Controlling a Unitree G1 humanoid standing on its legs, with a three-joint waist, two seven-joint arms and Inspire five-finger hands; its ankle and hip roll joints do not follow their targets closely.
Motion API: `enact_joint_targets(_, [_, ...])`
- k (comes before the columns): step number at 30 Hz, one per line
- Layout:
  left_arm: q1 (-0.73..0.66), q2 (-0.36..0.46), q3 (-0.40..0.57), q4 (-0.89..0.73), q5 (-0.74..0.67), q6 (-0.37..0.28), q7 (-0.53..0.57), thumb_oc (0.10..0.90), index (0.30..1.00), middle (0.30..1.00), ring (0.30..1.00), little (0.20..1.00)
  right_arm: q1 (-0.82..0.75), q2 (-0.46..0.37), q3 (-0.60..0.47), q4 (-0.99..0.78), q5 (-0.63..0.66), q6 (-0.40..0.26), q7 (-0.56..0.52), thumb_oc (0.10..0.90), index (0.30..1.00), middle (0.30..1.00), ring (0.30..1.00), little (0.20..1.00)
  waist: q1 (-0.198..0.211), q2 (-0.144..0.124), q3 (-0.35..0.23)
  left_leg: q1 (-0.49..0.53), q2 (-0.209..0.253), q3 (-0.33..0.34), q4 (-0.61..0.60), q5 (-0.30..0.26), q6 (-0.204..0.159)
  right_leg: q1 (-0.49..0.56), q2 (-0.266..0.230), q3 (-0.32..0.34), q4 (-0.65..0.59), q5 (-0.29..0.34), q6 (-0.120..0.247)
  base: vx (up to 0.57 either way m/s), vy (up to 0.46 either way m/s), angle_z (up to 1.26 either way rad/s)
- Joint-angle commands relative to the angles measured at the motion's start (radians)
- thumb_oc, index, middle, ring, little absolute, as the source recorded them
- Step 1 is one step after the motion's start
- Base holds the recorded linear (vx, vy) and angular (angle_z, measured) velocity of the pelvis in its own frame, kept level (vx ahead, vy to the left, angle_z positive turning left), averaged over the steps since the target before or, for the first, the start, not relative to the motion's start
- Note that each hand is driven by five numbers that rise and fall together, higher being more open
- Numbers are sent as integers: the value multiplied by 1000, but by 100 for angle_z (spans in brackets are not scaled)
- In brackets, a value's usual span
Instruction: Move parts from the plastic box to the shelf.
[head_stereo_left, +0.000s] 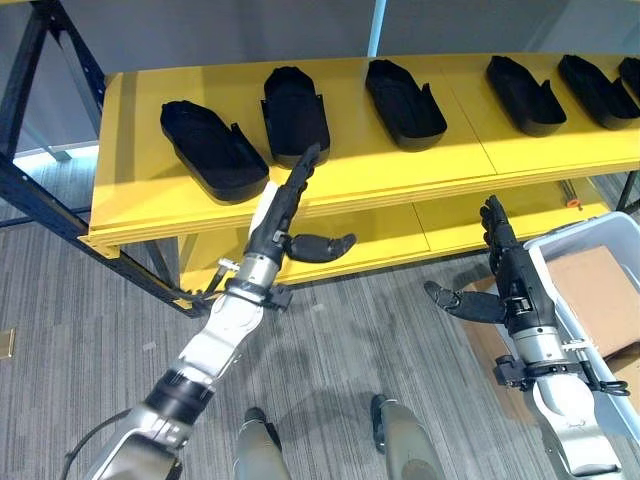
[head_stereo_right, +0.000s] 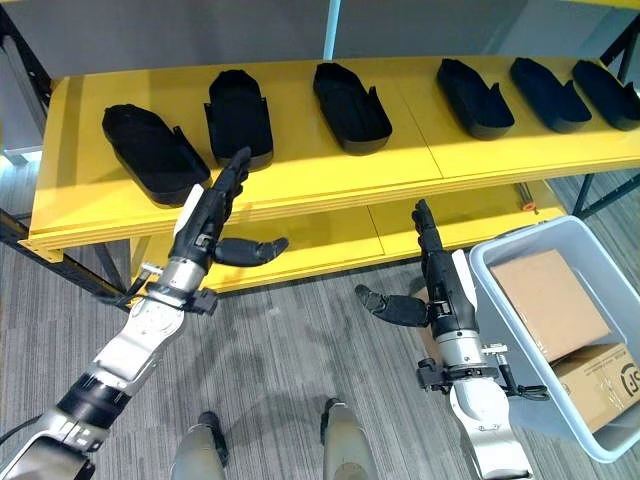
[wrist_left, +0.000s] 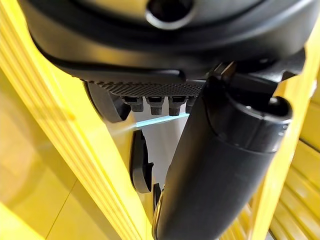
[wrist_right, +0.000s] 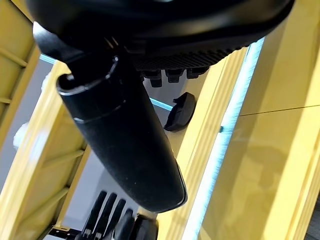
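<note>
Several black shell-shaped parts lie in a row on the top board of the yellow shelf (head_stereo_left: 400, 170). The leftmost part (head_stereo_left: 212, 148) and the second part (head_stereo_left: 295, 112) are nearest my left hand (head_stereo_left: 275, 215). That hand is open and empty, with its straight fingers reaching up to the shelf's front edge just below the second part and its thumb (wrist_left: 220, 165) spread sideways. My right hand (head_stereo_right: 440, 280) is also open and empty. It hangs in front of the lower shelf board, just left of the grey plastic box (head_stereo_right: 555, 232).
The plastic box holds two cardboard boxes (head_stereo_right: 548, 300), the second one (head_stereo_right: 600, 375) lying lower in it. Dark blue shelf uprights (head_stereo_left: 40, 200) stand at the left. Grey striped carpet (head_stereo_left: 340, 340) lies between the two arms.
</note>
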Motion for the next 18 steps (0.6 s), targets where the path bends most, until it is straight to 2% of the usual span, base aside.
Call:
enact_joint_targets(1, [-195, -19, -20, 30, -10, -66, 58, 900, 1000, 1000, 1000, 1000, -88, -68, -34, -111, -17, -86, -39, 900, 1000, 1000, 1000, 1000, -11, 8, -52, 38, 47, -19, -61, 59, 39, 79, -20, 0, -65, 77, -7, -5, -4, -9])
enact_joint_targets(10, [-321, -41, -3, 268, -12, -39, 123, 900, 1000, 1000, 1000, 1000, -85, -87, -19, -119, 4, -91, -31, 900, 1000, 1000, 1000, 1000, -39, 4, -65, 6, 54, -14, -51, 60, 36, 33, -14, 10, -50, 82, -7, -7, -1, -4])
enact_joint_targets(18, [-331, -42, 24, 377, 55, -11, 149, 900, 1000, 1000, 1000, 1000, -62, -89, -40, -132, 17, -100, -24, 900, 1000, 1000, 1000, 1000, -48, 2, -66, -8, 55, -18, -43, 59, 31, 22, -14, 9, -39, 78, -7, 0, 0, 0])
